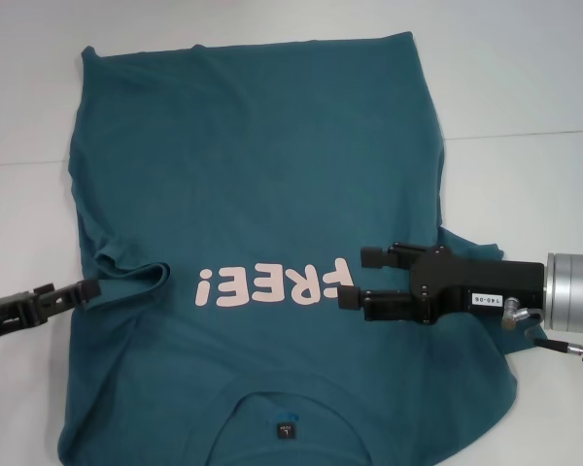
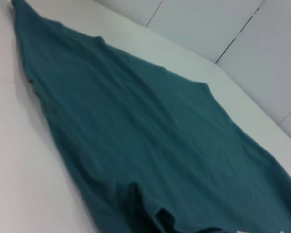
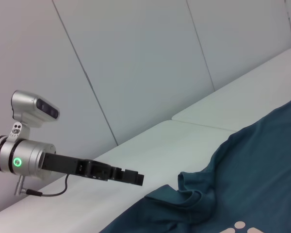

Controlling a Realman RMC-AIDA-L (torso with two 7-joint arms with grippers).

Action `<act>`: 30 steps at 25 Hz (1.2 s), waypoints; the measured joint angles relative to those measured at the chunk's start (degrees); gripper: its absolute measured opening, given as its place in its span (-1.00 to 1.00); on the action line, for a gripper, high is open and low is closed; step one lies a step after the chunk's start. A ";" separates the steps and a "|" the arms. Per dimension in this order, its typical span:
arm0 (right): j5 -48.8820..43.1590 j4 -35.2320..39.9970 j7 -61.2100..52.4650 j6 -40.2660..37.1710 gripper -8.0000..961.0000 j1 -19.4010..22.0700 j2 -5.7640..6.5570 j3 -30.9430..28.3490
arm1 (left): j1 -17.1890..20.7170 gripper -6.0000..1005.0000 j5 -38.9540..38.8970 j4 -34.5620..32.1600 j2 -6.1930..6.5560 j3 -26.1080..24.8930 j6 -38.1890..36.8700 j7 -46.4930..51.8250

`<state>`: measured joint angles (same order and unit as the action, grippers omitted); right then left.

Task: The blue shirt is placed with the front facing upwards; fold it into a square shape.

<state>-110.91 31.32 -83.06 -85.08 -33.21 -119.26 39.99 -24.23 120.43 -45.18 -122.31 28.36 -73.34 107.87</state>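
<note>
The blue shirt lies spread front-up on the white table, its collar and black neck tag nearest me. The pale pink "FREE!" lettering runs across its chest. The sleeve on my left side is folded inward in a rumpled bunch; it also shows in the right wrist view. My left gripper is at the shirt's left edge beside that sleeve, open and empty, also seen in the right wrist view. My right gripper is open and empty over the shirt, just right of the lettering.
The white table shows bare on both sides of the shirt and beyond its hem. White wall panels stand behind the table. The shirt's right side bulges out under my right arm.
</note>
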 joint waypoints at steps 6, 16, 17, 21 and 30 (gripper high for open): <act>0.00 -0.03 0.00 -0.15 0.93 0.13 0.00 0.00 | -0.14 0.79 2.24 0.53 -0.12 0.31 0.09 0.24; 0.00 -0.09 -0.09 -0.53 0.93 0.52 0.00 0.00 | -0.73 0.78 2.94 0.64 -0.12 2.17 -0.79 1.90; 0.00 -0.11 -0.09 -0.54 0.93 0.54 0.00 0.00 | -0.88 0.78 2.98 0.65 -0.11 2.39 -0.79 2.08; 0.00 -0.17 -0.09 -0.58 0.93 0.63 0.00 0.00 | -1.41 0.78 4.20 0.72 -0.07 3.29 -0.37 3.17; -0.01 -0.22 -0.09 -0.70 0.93 0.71 0.00 0.00 | -1.94 0.78 5.98 0.88 -0.15 4.07 0.69 4.37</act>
<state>-110.92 31.09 -83.14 -85.78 -32.50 -119.26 39.99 -26.17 126.41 -44.30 -122.46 32.43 -72.65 112.24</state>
